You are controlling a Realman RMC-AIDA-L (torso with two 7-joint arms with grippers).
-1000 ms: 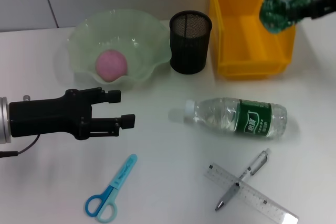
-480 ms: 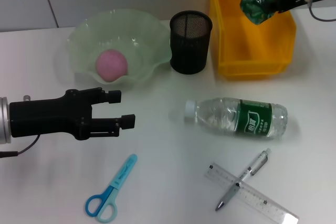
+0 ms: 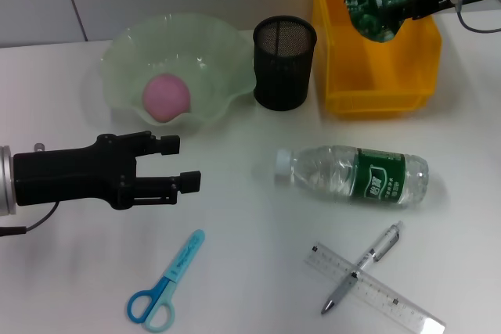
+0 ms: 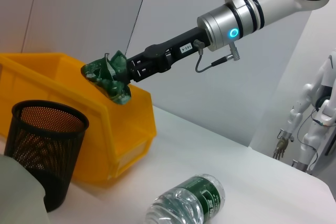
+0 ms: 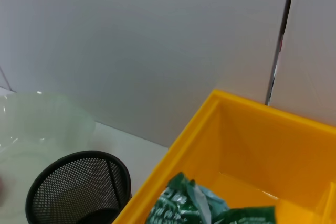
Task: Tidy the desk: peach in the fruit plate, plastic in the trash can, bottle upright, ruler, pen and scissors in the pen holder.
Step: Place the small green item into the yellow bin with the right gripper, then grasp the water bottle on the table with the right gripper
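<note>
Green plastic (image 3: pixel 376 10) clamped in right tool (image 3: pixel 401 10), over yellow bin (image 3: pixel 376 91).

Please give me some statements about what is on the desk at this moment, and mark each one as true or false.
1. The peach lies in the fruit plate. True.
2. The bottle stands upright. False: it lies on its side on the desk.
3. The right hand holds the green plastic above the yellow bin. True.
4. The pen is inside the black pen holder. False: it lies across the ruler on the desk.
5. The left hand is shut on the scissors. False: it is open and holds nothing; the scissors lie on the desk.
</note>
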